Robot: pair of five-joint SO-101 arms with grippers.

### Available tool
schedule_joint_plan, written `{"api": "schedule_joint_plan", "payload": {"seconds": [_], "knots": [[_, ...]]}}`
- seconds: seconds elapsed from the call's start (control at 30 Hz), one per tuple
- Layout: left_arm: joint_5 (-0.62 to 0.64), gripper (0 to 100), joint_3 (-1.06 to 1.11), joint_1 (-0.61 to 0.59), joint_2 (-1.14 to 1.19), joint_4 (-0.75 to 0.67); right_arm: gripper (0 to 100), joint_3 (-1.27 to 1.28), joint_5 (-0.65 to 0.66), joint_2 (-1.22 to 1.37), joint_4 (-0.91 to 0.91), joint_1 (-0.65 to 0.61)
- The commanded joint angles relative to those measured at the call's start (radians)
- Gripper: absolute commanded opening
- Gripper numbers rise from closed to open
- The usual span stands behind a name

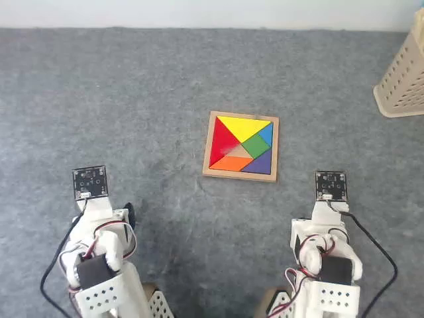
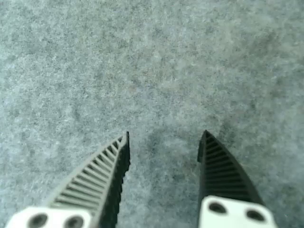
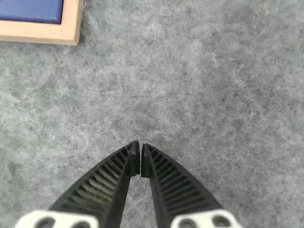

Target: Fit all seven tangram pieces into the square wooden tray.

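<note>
We saw the square wooden tray near the middle of the worktop, with the coloured tangram pieces lying flat inside it. One tan triangle there was either a piece or a bare gap; we could not tell. The tray lay ahead of both arms, toward the far edge, nearer the right one. The right hand was closed and empty, near the tray's corner. The left hand stood wide over bare worktop, well apart.

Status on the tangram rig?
Left gripper jaws open, right gripper jaws shut, both empty. Tray looks full; tan triangle piece or gap, unclear. Basket far off.
</note>
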Motion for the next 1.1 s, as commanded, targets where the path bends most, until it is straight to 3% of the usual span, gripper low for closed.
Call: {"api": "schedule_joint_plan", "payload": {"seconds": [0.0, 0.83, 1.07], "knots": [[0.009, 23, -0.019, -0.002, -0.012, 0.003, 0.6, 0.018, 0.014, -0.019, 0.007, 0.004], [0.009, 23, -0.019, -0.003, -0.018, 0.003, 0.6, 0.018, 0.014, -0.022, 0.007, 0.002], [0.009, 23, -0.019, -0.040, -0.018, 0.003, 0.6, 0.018, 0.014, -0.025, 0.007, -0.226]]}}
